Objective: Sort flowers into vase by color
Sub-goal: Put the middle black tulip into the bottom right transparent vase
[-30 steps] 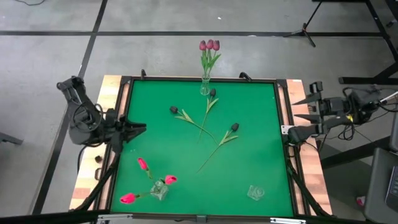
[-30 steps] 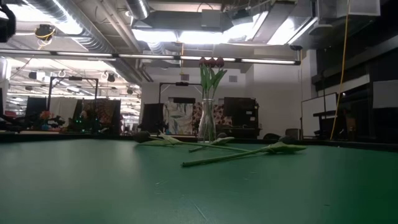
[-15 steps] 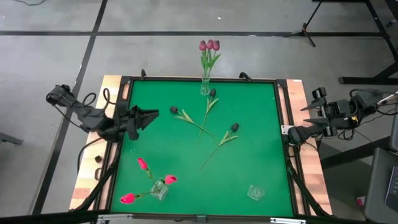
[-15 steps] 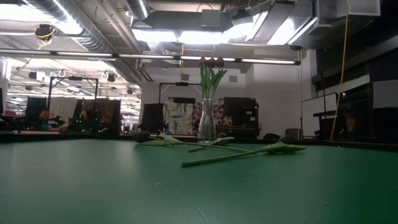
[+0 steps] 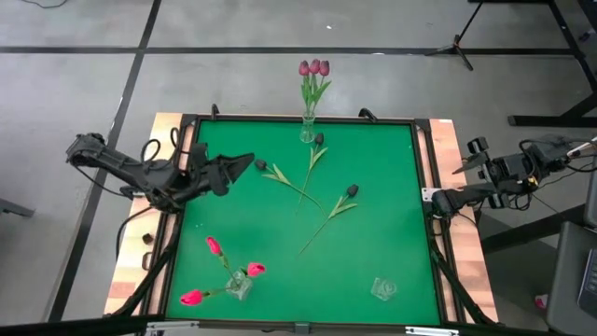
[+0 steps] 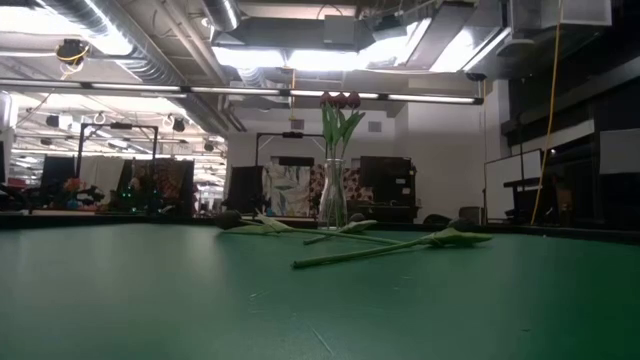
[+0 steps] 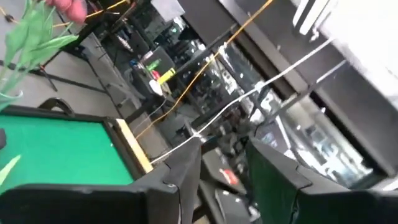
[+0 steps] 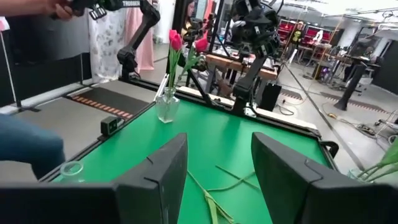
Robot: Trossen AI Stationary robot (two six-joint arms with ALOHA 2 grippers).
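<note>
A green table (image 5: 373,233) fills the workspace, with bare concrete floor around it and a lit workshop beyond. Take the far vase (image 5: 307,131), at the middle of the table's far edge, as landmark: it already holds three mauve-purple tulips (image 5: 314,68). Just in front of it lie three near-black tulips (image 5: 317,177), their stems crossing; the one nearest the vase almost touches its base. Well away at the near left corner, a second vase (image 5: 239,285) carries three pink-red tulips (image 5: 213,246), splayed wide. An empty glass vase (image 5: 383,289) stands at the near right, far from the landmark.

The change is in the left gripper (image 5: 244,164): over the last second its arm has swung farther inward and toward the far side, and now hovers over the table, left of the vase and just beside the leftmost dark head. Its fingers stand apart and hold nothing. Likely a pick of that dark tulip, bound for the empty vase. The right gripper (image 5: 462,180) waits at the right edge, also spread and empty.
</note>
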